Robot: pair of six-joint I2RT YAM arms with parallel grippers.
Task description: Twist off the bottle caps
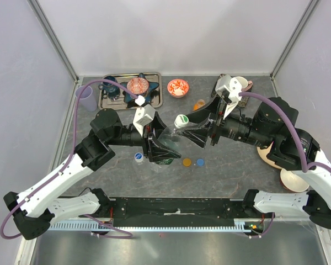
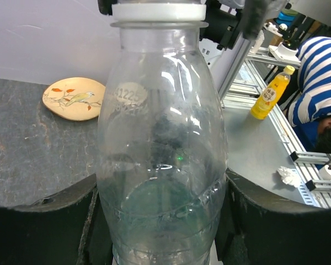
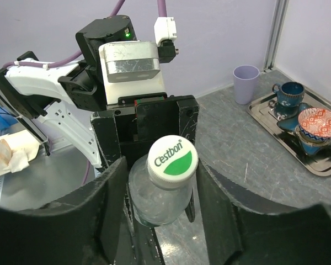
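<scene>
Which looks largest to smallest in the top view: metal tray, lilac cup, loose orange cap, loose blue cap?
1. metal tray
2. lilac cup
3. orange cap and blue cap: too alike to rank

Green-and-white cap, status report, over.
Left pincer shut on clear bottle. Right pincer open around green-and-white cap. Cap still on. Nothing blocking it.

– What are the two arms looking like?
– The left arm point(image 1: 60, 176) and right arm point(image 1: 326, 179) are wearing white shells low down, black joints above.
– Cables?
– A purple cable point(image 1: 77, 110) is trailing at nine o'clock, another point(image 1: 259, 95) at three.
</scene>
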